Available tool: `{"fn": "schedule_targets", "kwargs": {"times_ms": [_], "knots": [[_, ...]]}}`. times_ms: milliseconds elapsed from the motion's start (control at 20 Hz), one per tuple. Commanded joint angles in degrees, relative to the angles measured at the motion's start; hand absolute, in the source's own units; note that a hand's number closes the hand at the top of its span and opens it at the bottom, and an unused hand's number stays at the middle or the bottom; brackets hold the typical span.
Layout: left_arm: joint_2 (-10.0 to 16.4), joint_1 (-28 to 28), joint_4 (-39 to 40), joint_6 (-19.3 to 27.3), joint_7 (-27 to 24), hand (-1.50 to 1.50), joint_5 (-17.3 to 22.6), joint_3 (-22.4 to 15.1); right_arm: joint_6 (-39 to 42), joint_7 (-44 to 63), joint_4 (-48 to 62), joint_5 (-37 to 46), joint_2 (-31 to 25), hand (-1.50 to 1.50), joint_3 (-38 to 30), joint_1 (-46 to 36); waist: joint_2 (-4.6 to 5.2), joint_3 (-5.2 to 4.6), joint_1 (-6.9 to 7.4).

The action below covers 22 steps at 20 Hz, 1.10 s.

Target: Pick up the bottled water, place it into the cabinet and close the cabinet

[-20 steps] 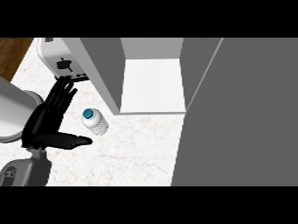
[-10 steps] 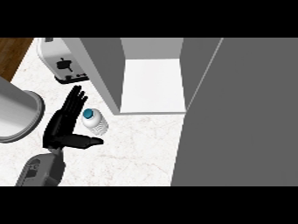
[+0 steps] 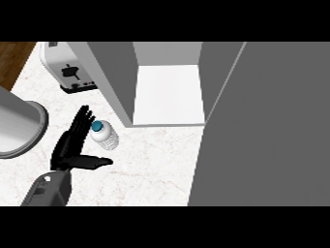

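Only 1 hand shows, the left hand [image 3: 73, 143], low in the left part of the head view. Its grey forearm [image 3: 50, 189] comes up from the lower edge. The fingers [image 3: 82, 121] are straight and released, pointing toward the top of the view, and the thumb [image 3: 95, 162] sticks out sideways to the right. They grasp nothing.

The bottled water [image 3: 104, 136] sits on the pale marbled surface [image 3: 149, 167], just to the right of those fingers and above the thumb, in the angle between them. Its blue cap [image 3: 96, 127] is right at the edge of the fingers, though I cannot tell whether they touch. I also cannot tell whether the bottle stands upright or lies on its side.

The cabinet [image 3: 116, 77] is open just beyond the bottle, its grey side wall near the cap and its white inner floor [image 3: 169, 94] bare to view. The bottle is outside it, in front of the lower left corner. A wide grey panel [image 3: 275, 131] fills the right side of the view.

A white toaster [image 3: 71, 72] stands on the surface left of the cabinet, well above the hand. A large grey cylinder [image 3: 7, 123] crosses the left edge, beside the hand, and brown wooden floor [image 3: 3, 58] shows in the top left corner
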Motion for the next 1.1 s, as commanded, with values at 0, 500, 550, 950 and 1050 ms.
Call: {"fn": "schedule_targets", "kwargs": {"times_ms": [0, 500, 550, 950, 1050], "knots": [[1.0, -1.17, 6.86, -1.78, -4.64, -1.5, -1.11, 0.25, -0.58, 4.36, -8.82, 4.42, -0.36, -1.5, 1.15, 0.11, 0.0, 0.01, 0.3], [-1.02, -8.57, 20.21, -3.82, -12.66, -1.5, -0.59, 2.57, -0.69, -1.76, -8.72, 1.87, -2.84, -1.5, 0.37, 5.0, 0.16, 0.03, -0.77], [-0.44, -9.52, 21.61, -4.48, -13.33, -1.5, -0.48, 2.9, -3.66, 2.12, -5.18, 7.71, 0.48, -1.5, 4.5, 0.8, 0.09, -0.02, 0.0], [-0.7, -12.49, 28.34, -5.89, -17.46, -1.5, 0.05, 4.67, -2.07, 0.76, -10.15, 1.31, -3.69, -1.5, -0.5, 5.72, 0.22, -0.02, -0.46], [-2.04, -13.04, 27.7, -5.7, -15.93, -1.5, 0.19, 4.27, -3.51, 1.94, -10.19, 4.25, -2.79, -1.5, 0.61, 4.45, 0.04, -0.01, -0.19]]}}
